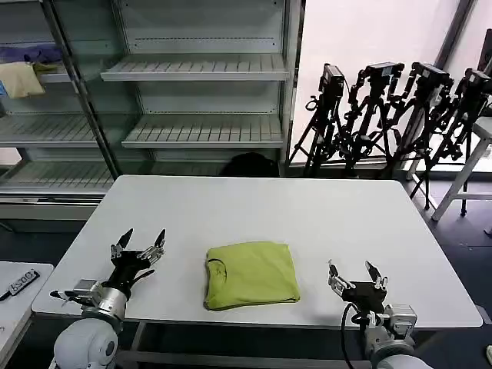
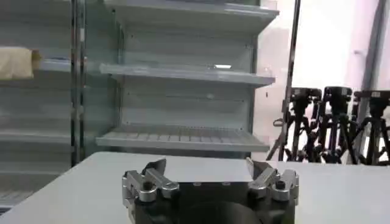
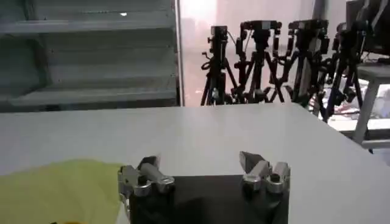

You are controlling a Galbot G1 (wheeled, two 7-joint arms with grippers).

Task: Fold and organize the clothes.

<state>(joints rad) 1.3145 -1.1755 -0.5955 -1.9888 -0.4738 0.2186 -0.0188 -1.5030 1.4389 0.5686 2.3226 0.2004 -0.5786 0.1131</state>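
Note:
The clothes (image 1: 251, 274), one lime yellow-green T-shirt, lie folded into a compact rectangle near the front edge of the white table (image 1: 307, 207), collar toward my left. My left gripper (image 1: 140, 241) rests open over the table's front left part, a hand's width from the shirt, with nothing between its fingers. My right gripper (image 1: 353, 270) stands open at the front right, also apart from the shirt and empty. In the right wrist view the clothes (image 3: 58, 192) show beside the open right gripper (image 3: 198, 159). The left wrist view has the open left gripper (image 2: 206, 164) over bare table.
Metal shelving (image 1: 196, 69) stands behind the table, with a pale yellow cloth (image 1: 21, 78) and a purple-blue cloth (image 1: 34, 52) on an upper left shelf. Several camera tripods (image 1: 392, 115) crowd the back right. A small side table (image 1: 15, 280) sits at the far left.

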